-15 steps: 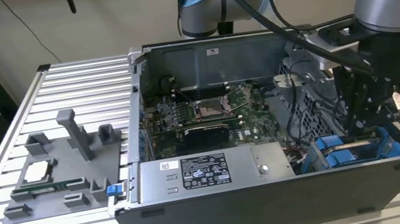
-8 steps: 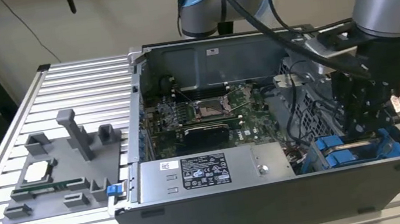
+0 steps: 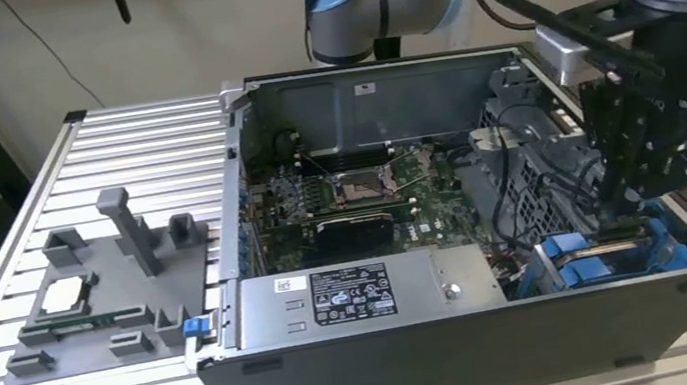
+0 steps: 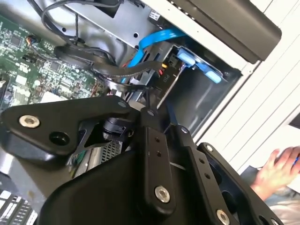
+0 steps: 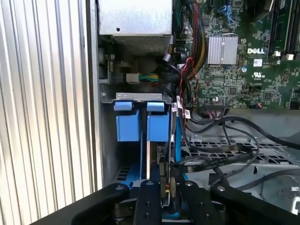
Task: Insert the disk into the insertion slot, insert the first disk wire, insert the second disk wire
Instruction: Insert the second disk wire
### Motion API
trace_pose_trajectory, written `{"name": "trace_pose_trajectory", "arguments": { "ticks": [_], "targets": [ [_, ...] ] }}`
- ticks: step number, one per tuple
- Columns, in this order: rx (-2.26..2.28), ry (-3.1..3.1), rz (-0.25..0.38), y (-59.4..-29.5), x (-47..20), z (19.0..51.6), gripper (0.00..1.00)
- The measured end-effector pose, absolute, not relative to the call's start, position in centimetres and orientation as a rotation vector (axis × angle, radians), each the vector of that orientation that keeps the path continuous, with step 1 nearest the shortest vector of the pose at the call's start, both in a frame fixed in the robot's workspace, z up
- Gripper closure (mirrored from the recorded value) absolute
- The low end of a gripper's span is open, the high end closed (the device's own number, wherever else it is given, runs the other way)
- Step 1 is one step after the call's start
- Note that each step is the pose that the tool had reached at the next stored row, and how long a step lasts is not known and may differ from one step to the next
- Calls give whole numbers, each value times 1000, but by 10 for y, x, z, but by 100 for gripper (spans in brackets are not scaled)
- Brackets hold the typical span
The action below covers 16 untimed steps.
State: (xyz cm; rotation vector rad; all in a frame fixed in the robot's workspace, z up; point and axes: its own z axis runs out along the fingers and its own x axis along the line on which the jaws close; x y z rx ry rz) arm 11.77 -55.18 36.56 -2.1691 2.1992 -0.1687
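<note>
The disk's blue carrier (image 5: 140,126) sits down in the insertion slot (image 5: 108,140) at the case's front corner, on the exterior view's right (image 3: 582,255). My gripper (image 3: 619,214) reaches straight down into that bay, just behind the carrier. In the first wrist view the gripper (image 5: 167,187) has its fingers (image 5: 150,201) close together on a dark connector, and a flat black disk wire (image 5: 215,159) runs off from it over the perforated metal. A blue disk wire (image 4: 154,40) curves along the case wall in the second wrist view.
The grey labelled power-supply box (image 3: 358,296) lies beside the bay, with the motherboard (image 3: 358,195) behind it. Loose black cables (image 5: 234,126) cross the drive cage. A grey fixture (image 3: 103,297) with parts stands on the slatted table. A person's hand (image 4: 281,171) rests outside the case.
</note>
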Motion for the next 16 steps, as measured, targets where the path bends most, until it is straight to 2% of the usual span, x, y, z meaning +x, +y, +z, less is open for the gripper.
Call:
{"name": "trace_pose_trajectory", "arguments": {
  "ticks": [5, 10, 16],
  "targets": [
    [-2172, 2201, -164, -552, 120, 372, 0],
    [-2205, 2232, -101, -552, 127, 373, 0],
    [-2203, 2230, -93, -552, 127, 373, 0]
  ]
}}
